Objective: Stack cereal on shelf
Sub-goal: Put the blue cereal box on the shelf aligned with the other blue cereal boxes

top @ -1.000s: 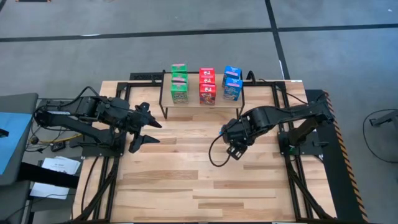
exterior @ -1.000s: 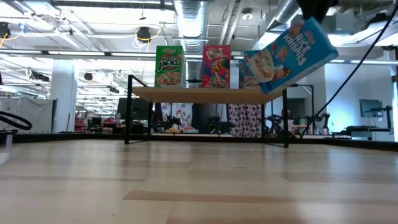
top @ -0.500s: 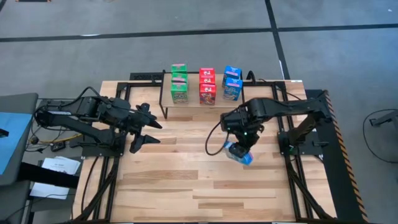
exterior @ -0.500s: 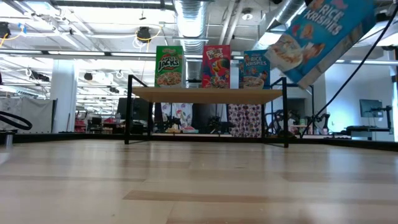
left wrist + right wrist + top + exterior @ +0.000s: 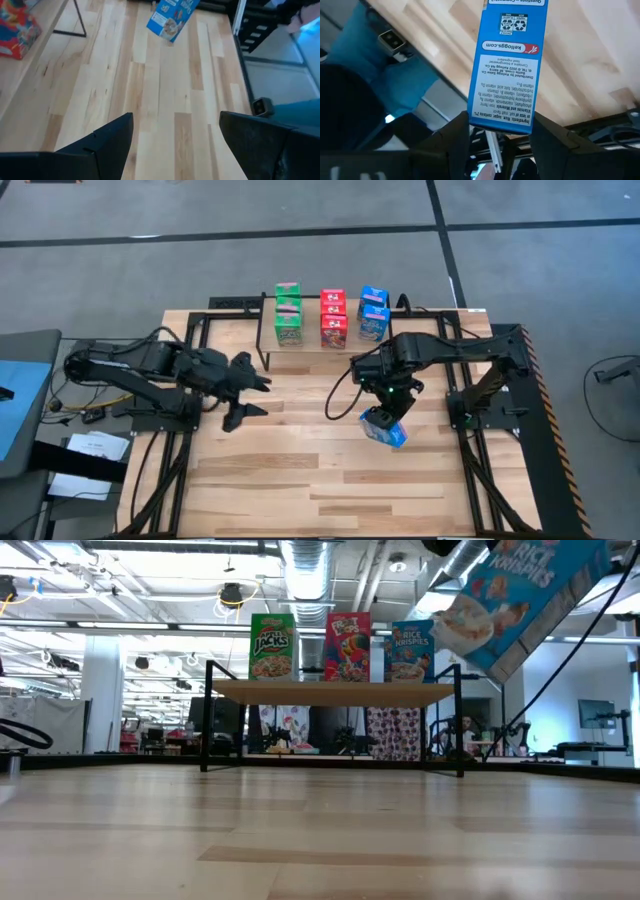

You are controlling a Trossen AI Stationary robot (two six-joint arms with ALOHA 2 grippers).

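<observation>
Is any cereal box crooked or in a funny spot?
Yes. One blue box hangs tilted in the air above the table, pinched in the right hand. The boxes on the shelf stand upright, but the blue ones are turned a little askew. The left hand is open and empty.

Shelf at the far edge, one box held aloft in front of it

I see the shelf (image 5: 325,340) at the tabletop's (image 5: 300,470) far side, boxes in three rows (image 5: 331,318) on it; my right end effector (image 5: 388,416) holds a cereal box (image 5: 384,428) tilted above the tabletop, before the shelf's right end, while my left end effector (image 5: 243,392) hangs near its left end
</observation>
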